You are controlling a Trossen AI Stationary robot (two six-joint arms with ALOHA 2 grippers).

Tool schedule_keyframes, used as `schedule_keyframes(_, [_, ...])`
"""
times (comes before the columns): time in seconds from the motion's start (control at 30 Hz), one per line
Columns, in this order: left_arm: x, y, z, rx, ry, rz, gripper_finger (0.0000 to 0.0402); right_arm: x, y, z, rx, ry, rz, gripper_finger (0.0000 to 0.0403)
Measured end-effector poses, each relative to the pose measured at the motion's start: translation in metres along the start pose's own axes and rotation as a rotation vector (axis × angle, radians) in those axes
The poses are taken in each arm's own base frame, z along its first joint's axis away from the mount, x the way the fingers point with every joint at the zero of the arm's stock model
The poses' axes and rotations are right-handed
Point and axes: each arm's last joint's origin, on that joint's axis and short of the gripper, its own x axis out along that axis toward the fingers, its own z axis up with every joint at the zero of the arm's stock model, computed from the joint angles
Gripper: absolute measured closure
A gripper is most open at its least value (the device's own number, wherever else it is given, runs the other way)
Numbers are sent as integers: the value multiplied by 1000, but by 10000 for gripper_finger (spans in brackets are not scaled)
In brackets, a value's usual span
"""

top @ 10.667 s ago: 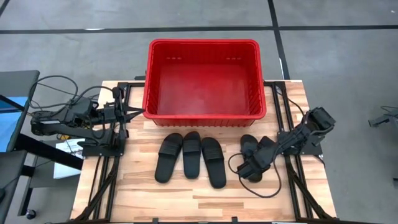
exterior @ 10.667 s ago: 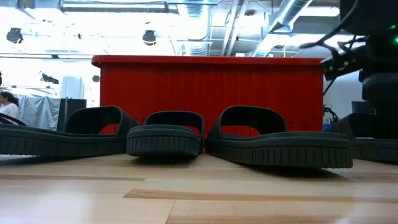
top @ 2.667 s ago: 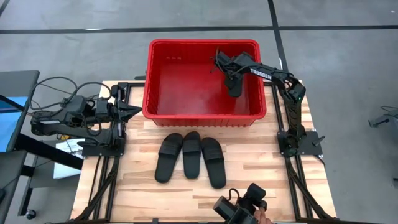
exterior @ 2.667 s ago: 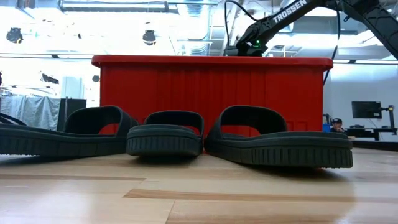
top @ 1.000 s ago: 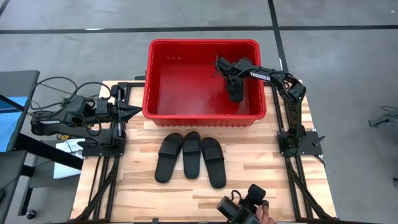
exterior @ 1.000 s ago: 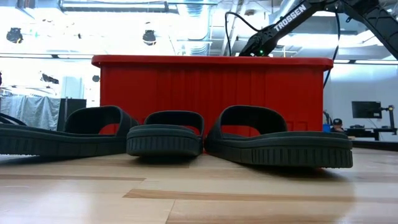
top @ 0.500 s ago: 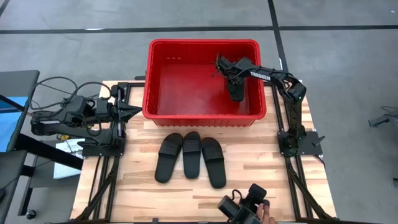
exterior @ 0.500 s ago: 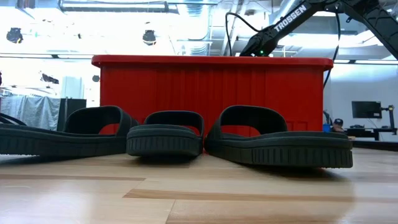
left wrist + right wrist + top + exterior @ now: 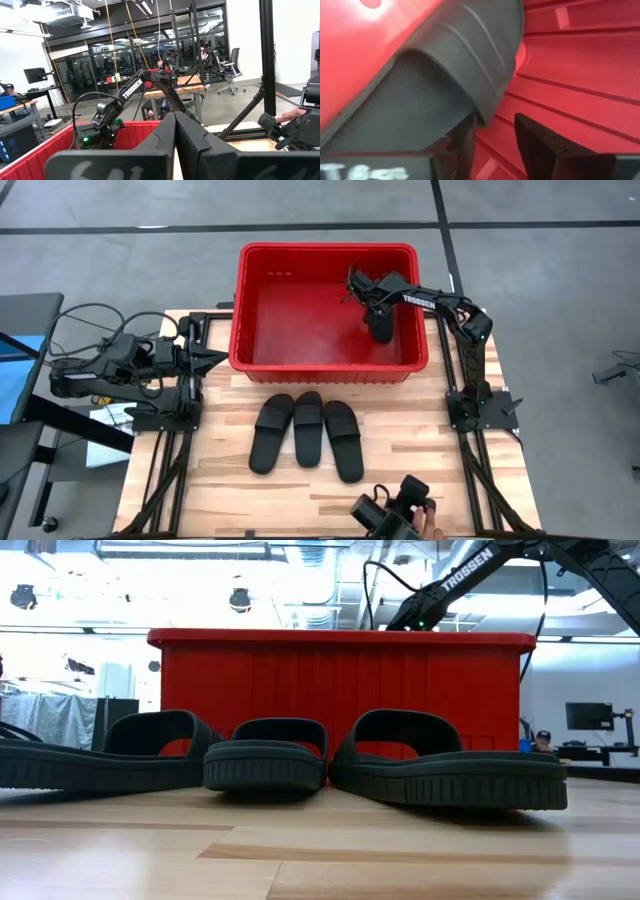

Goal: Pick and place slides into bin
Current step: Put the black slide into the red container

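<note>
The red bin (image 9: 325, 248) stands at the table's far edge and also shows in the low view (image 9: 340, 690). One black slide (image 9: 381, 330) is inside it near the right wall, and fills much of the right wrist view (image 9: 435, 80). My right gripper (image 9: 378, 310) reaches down into the bin just over that slide, fingers apart (image 9: 494, 124). Three more slides (image 9: 272, 432) (image 9: 308, 427) (image 9: 342, 440) lie soles down, side by side, on the table in front of the bin. My left gripper (image 9: 215, 360) waits shut at the table's left side (image 9: 175, 131). My right gripper comes down into the bin from above. One finger (image 9: 465, 137) stands right at the edge of the slide's strap (image 9: 487, 107). The other finger stands apart in front of the bin's ribbed red wall. Whether the first finger touches the slide, I cannot tell.
A person's hand with a dark device (image 9: 395, 515) shows at the table's near edge, right of the middle. Bare wood lies in front of and beside the three slides. The left half of the bin's floor (image 9: 290, 320) is bare.
</note>
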Motion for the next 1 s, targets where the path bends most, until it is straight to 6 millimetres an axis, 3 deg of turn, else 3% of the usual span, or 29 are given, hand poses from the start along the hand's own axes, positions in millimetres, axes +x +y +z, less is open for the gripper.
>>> schedule_keyframes(0.43, [0,0,-2,4,24,-4,401,-2,4,-7,-59,63,12,248])
schedule_keyframes(1.0, [0,0,-2,3,16,-3,401,-27,31,-7,-208,57,-87,250])
